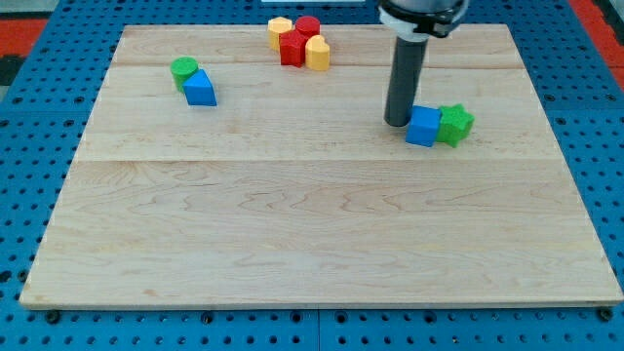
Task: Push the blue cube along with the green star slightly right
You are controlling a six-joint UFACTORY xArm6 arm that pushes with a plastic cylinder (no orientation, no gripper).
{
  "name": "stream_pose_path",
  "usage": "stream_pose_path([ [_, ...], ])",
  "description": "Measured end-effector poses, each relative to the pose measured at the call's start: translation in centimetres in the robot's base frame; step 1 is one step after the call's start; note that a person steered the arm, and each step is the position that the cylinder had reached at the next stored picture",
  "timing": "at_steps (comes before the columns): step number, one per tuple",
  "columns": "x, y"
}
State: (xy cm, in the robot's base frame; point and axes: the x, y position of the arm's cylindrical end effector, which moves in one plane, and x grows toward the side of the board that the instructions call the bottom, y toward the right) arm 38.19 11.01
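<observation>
Far left: green cylinder (183, 68) touching a blue wedge-like block (201, 90); irrelevant. No jaws here, just a rod; tip (397, 123) sits against blue cube (423, 127), which touches green star (455, 124) on the right side of the pale wood tabletop (292, 234). Risk: an off-centre push rotates the cube and the star's points slip off.

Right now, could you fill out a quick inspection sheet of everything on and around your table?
Surface: pale wooden board, flat.
Job's things: blue cube touching green star on its right.
Clutter: green cylinder against another blue block, upper left; two yellow and two red blocks clustered at top.
Hand: none; my tip sits against the blue cube's left side.
Cables: nothing seen.
Surroundings: blue perforated base.
</observation>
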Motion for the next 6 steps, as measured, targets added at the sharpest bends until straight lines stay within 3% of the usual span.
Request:
stream_pose_path([
  [2, 1.3, -2.0],
  [5, 2.6, 3.5],
  [6, 2.9, 1.6],
])
